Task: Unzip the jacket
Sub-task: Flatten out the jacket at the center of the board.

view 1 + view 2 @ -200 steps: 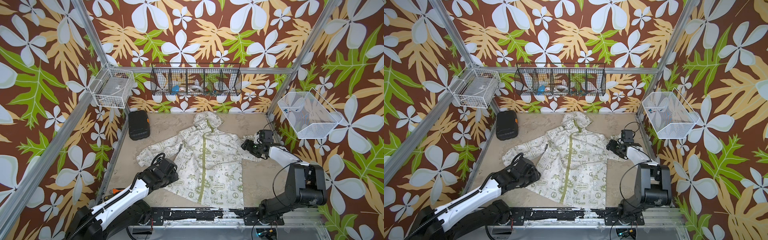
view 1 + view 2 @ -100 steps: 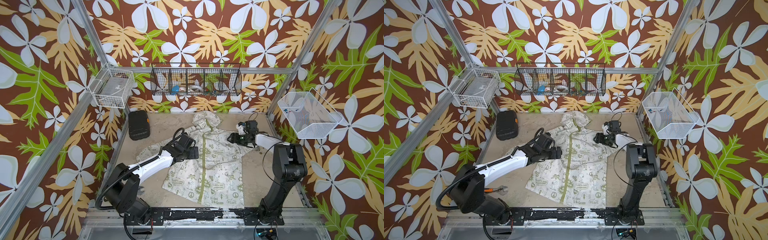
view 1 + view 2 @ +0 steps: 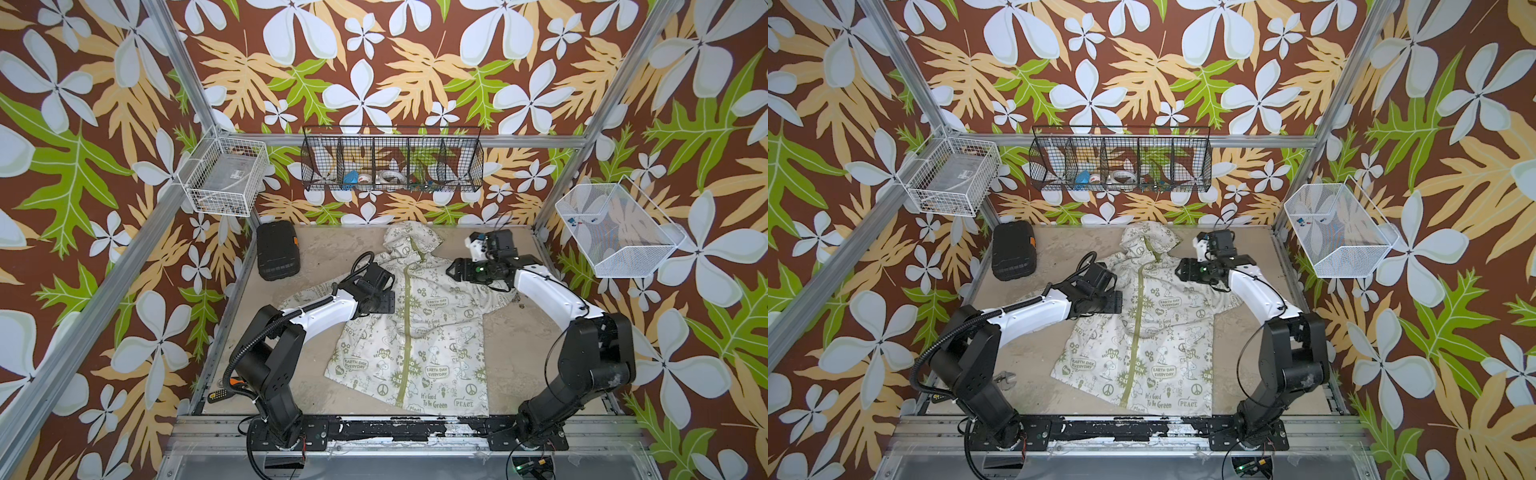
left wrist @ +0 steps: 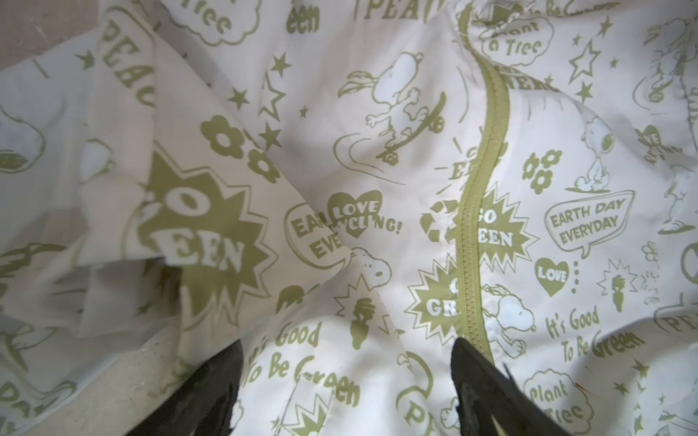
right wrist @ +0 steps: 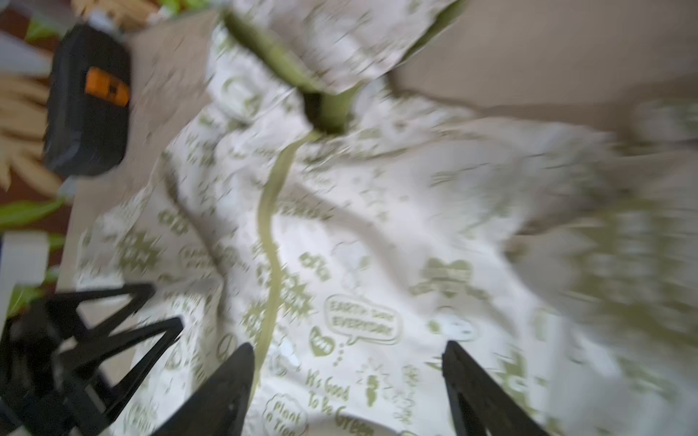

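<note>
Both grippers hang over the jacket (image 3: 440, 332), jaws spread wide, holding nothing: the left gripper (image 3: 387, 301) beside its zipper (image 3: 405, 340), the right gripper (image 3: 454, 271) near its hood (image 3: 409, 239).

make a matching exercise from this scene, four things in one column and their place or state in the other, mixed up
Things
1 jacket
2 case
3 left gripper
4 right gripper

Places or states
A open, over the jacket right of the zipper, near the hood
B far left corner of the table, apart from the jacket
C spread out mid-table, zipper shut
D open, over the jacket just left of the zipper

Pairs: 1-C; 2-B; 3-D; 4-A
</note>
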`<state>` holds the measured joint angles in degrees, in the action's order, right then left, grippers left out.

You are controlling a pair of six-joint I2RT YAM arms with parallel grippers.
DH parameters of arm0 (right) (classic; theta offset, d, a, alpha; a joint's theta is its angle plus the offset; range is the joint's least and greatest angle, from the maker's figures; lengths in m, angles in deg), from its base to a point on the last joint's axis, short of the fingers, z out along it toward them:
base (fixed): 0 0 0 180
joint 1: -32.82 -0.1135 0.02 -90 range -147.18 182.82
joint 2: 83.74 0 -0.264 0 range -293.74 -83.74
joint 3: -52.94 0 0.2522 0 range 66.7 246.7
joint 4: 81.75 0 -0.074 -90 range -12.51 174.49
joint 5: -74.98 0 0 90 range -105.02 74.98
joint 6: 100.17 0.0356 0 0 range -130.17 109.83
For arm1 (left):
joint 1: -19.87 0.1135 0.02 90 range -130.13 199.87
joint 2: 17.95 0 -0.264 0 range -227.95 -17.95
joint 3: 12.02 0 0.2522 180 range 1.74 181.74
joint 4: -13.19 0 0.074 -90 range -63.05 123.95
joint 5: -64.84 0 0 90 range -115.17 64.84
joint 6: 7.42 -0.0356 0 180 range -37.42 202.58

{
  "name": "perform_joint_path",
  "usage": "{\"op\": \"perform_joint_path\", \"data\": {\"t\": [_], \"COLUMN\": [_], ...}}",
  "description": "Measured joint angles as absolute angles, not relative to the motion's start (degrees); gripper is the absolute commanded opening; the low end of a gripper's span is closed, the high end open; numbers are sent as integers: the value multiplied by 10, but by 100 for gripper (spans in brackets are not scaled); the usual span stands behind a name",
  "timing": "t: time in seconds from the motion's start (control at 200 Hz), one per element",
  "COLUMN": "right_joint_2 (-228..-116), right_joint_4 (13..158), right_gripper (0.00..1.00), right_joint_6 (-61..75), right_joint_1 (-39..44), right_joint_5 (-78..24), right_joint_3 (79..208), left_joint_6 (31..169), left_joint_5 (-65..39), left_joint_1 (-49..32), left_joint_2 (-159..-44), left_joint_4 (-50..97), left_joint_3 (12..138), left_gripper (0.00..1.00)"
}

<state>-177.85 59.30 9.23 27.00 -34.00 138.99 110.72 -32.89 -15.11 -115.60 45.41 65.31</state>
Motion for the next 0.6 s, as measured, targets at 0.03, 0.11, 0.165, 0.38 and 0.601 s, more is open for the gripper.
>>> {"op": "perform_joint_path", "data": {"t": [0.03, 0.11, 0.165, 0.38, 0.601], "right_joint_2": [-1778, -1798, -1831, -1957, -2002], "right_joint_4": [595, 592, 585, 565, 554], "right_gripper": [65, 68, 73, 85, 83], "right_joint_6": [104, 119, 119, 114, 105], "right_joint_1": [293, 331, 339, 345, 374], "right_joint_5": [-313, -244, -208, -115, -77], "right_joint_3": [1388, 1394, 1417, 1502, 1549], "left_joint_6": [1106, 1098, 1095, 1093, 1080], "left_joint_5": [-330, -331, -330, -321, -307], "left_joint_1": [-150, -150, -150, -150, -150], "left_joint_2": [-1153, -1144, -1140, -1139, -1138], "left_joint_4": [453, 448, 443, 432, 430], "left_joint_3": [652, 649, 646, 632, 629], "left_gripper": [87, 88, 88, 89, 90]}}
